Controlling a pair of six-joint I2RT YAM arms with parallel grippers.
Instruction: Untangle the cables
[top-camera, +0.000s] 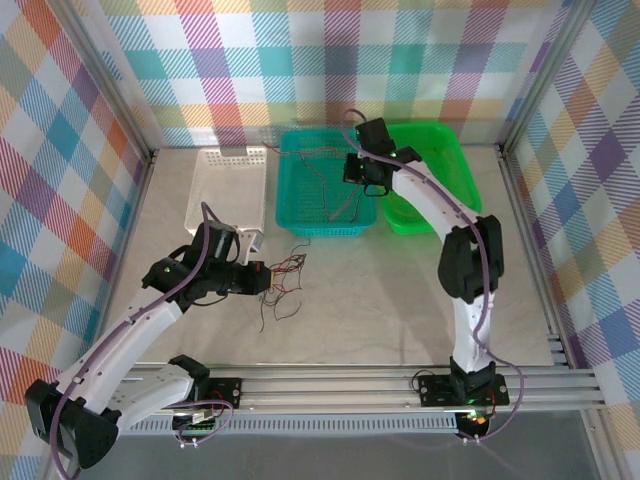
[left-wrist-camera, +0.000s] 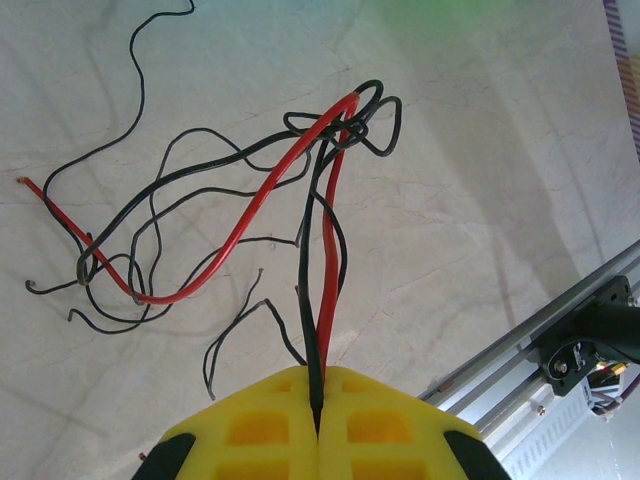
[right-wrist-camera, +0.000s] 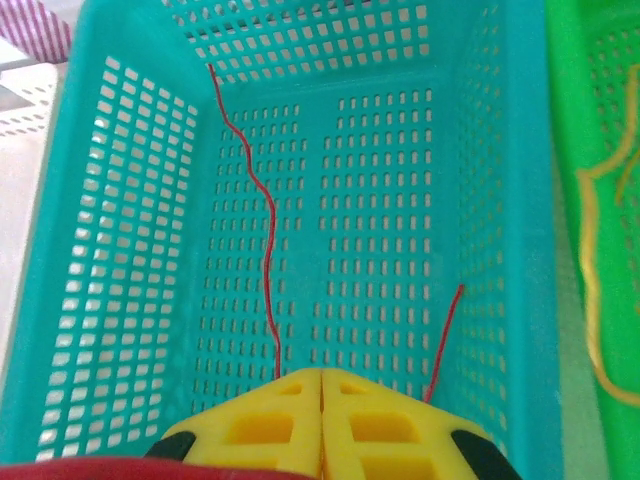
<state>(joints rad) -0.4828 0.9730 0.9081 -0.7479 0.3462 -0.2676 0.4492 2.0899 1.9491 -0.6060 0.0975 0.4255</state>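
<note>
left claw (left-wrist-camera: 320, 395) clamped shut on red and black cables (left-wrist-camera: 240, 210), the tangle lying on the worktop (left-wrist-camera: 480, 200). right claw (right-wrist-camera: 321, 385) closed, gripping a thin red cable (right-wrist-camera: 262, 210) hanging inside the teal basket (right-wrist-camera: 100, 300).

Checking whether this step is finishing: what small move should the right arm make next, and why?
Probably open the right gripper and let the red wire drop. Its jaws look shut on that wire, which trails down inside the teal basket, apart from the tangle that the left gripper pinches over the table. Releasing would leave it separated there.
</note>
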